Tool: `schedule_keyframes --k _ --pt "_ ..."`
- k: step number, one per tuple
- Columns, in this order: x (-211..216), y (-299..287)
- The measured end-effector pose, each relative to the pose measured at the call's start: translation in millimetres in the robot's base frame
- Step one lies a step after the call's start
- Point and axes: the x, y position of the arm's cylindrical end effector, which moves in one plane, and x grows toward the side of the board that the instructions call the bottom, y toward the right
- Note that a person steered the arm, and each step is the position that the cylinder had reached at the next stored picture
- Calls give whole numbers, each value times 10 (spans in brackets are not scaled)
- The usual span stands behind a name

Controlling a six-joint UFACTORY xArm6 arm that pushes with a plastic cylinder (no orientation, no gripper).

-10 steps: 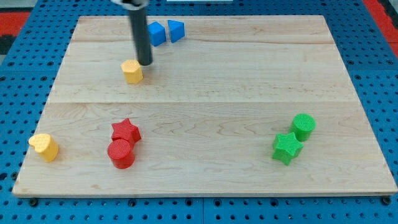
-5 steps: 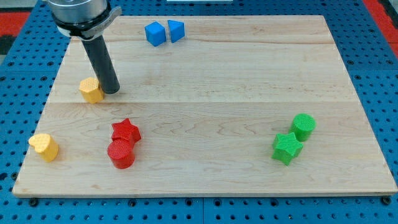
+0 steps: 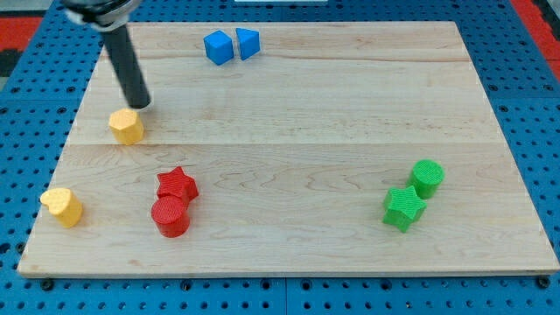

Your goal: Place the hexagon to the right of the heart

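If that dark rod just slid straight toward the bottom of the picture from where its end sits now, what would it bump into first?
My tip sits just above the yellow hexagon, slightly to its right. Sliding straight down, it would probably clip that hexagon's right edge first; further down stands the red star, though likely off the line.

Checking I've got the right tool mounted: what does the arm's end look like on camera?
A straight, smooth rod in dark grey to black, round in section, with my tip cut plain and blunt. At the view's top it runs into a wider dark collar, mostly cropped. No cables, markings or labels show.
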Motion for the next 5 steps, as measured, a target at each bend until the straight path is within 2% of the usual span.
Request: schedule_keyframes --k 2,5 --pt "788 -112" --pt "639 94"
